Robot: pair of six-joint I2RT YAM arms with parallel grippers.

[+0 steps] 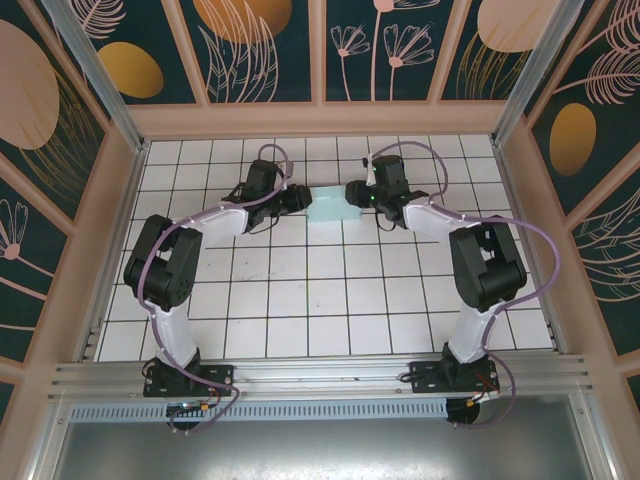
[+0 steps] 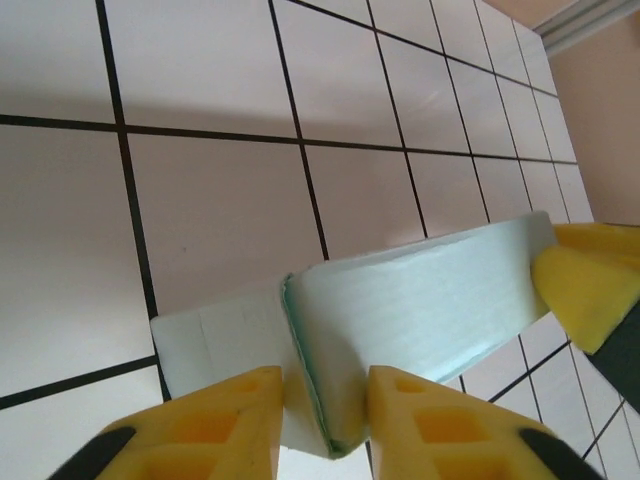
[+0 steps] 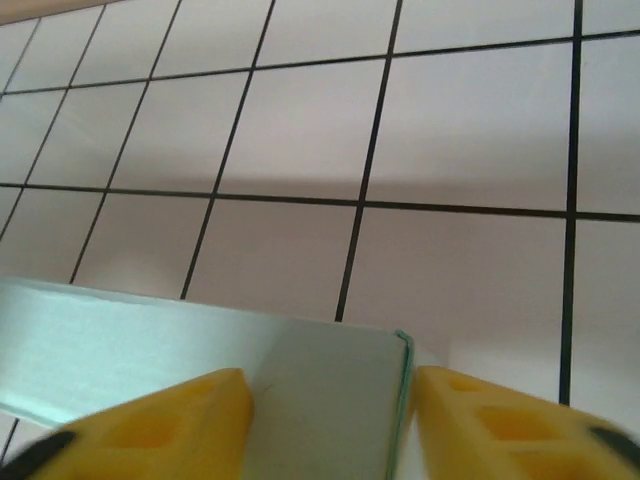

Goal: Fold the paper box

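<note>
A walled work cell (image 1: 90, 250) with dark panels painted with leaves and orange ovals surrounds a white tiled table (image 1: 320, 310) with black grid lines. Two arms with black joints and white links reach from the near rail towards the far middle of the table, the left arm (image 1: 165, 270) and the right arm (image 1: 485, 265) bending inwards to face each other.

Between them, in the far centre, is the paper box (image 1: 333, 207), a pale light-blue, flat, rectangular piece of card. In the left wrist view it (image 2: 420, 310) looks folded over, with a seam at its near end and a shadow on the tiles behind it. Whether it rests on the table or is lifted, I cannot tell.

The left gripper (image 1: 300, 197) meets the box's left end. Close up, its yellow fingers (image 2: 240, 425) stand a narrow gap apart, pinching the folded edge from both sides.

The right gripper (image 1: 355, 193) meets the box's right end. Close up, the right gripper (image 3: 330, 420) has its jaws partly open: one finger (image 3: 190, 420) overlaps the card (image 3: 310, 390), the other sits just beside the card's edge, not clearly touching.
</note>
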